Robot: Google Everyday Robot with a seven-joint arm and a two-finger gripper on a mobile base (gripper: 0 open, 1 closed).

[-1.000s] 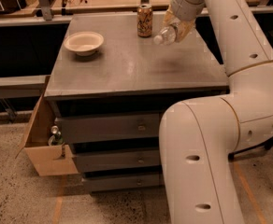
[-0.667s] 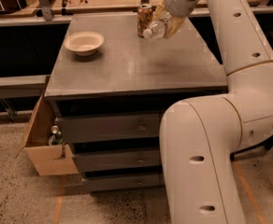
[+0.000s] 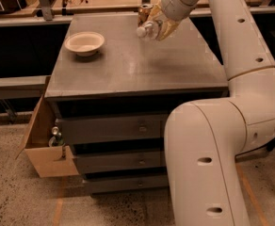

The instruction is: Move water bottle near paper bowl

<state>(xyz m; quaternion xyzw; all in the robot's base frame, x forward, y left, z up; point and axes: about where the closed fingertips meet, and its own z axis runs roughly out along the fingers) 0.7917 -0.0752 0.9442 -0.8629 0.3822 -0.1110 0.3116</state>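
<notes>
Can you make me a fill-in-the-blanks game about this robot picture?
The gripper, above the table's far side, holds the water bottle up in the ____.
Nothing lies in the paper bowl, so it is ____.
The bottle's cap is coloured ____.
Missing words: air, empty, white.

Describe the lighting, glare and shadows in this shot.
Camera view: warm light from above; a pale sheen runs across the middle of the table; the claw, holding the water bottle above the table's far side, casts only a faint, soft shadow below; the paper bowl reads bright at far left; the drawers under the top sit in shade.
</notes>
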